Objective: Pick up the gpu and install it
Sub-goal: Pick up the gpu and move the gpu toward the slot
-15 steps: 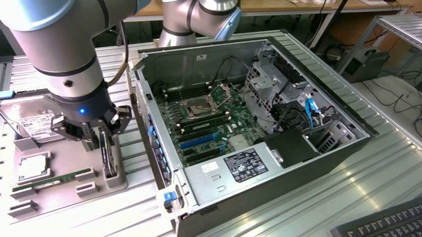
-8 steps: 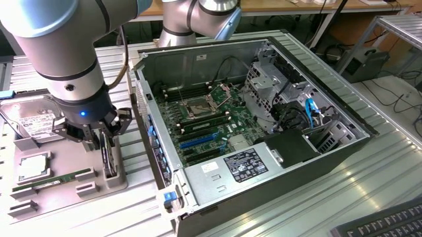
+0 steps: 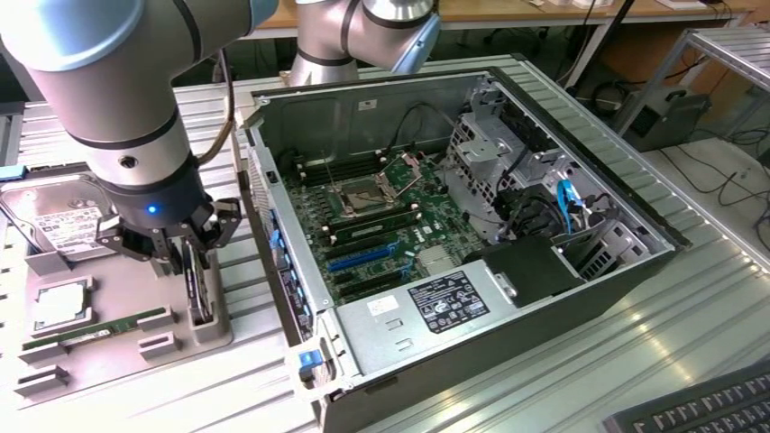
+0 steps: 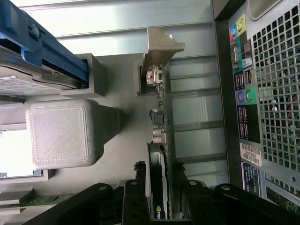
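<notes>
The pick-up is in hand: the gripper (image 3: 183,271) straddles the upright gpu (image 4: 161,117) in its tray (image 3: 121,356), fingers (image 4: 133,201) apart; gripping likely needs a square close on the board.

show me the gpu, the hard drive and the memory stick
gpu (image 4: 160,126), wrist view, exposed edge of the upright card
hard drive (image 3: 63,227), exterior view, its white label
memory stick (image 3: 96,327), exterior view, middle of the green strip
</notes>
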You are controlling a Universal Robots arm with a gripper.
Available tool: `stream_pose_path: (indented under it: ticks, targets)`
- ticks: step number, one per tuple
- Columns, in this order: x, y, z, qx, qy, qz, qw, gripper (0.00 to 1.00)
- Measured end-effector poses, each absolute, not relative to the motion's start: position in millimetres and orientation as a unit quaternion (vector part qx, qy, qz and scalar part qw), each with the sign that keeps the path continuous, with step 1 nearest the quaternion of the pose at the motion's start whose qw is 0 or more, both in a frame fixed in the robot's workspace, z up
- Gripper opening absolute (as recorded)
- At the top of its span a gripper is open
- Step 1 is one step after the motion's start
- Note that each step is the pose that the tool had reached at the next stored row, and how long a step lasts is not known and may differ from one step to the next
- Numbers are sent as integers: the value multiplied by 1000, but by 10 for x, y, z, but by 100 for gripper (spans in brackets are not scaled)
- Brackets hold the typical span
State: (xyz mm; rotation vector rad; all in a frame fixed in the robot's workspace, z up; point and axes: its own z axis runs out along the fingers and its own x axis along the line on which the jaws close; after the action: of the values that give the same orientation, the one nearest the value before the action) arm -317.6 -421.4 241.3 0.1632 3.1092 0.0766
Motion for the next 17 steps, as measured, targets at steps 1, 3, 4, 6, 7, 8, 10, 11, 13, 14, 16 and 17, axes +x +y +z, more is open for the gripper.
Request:
stream_pose_path:
  ticks: [1, 3, 4, 6, 7, 8, 10, 11, 13, 14, 16, 17]
  targets:
    - [-3176, -4216, 2411, 52, 998, 25, 14, 36]
    - [-3176, -4217, 2411, 52, 998, 25, 14, 36]
    - [-3176, -4218, 2410, 52, 998, 25, 14, 35]
    - [-3176, -4218, 2410, 52, 998, 25, 14, 28]
    - [-3176, -4218, 2410, 52, 998, 25, 14, 28]
    - [-3176, -4218, 2410, 52, 998, 25, 14, 27]
    - [-3176, -4218, 2410, 52, 998, 25, 14, 27]
    - [-3176, -4218, 2410, 52, 998, 25, 14, 26]
    - [-3176, -4218, 2410, 46, 999, 25, 13, 26]
    - [-3176, -4218, 2410, 41, 999, 25, 13, 26]
    - [-3176, -4218, 2410, 29, 999, 25, 13, 26]
    - [-3176, -4218, 2410, 23, 999, 25, 13, 26]
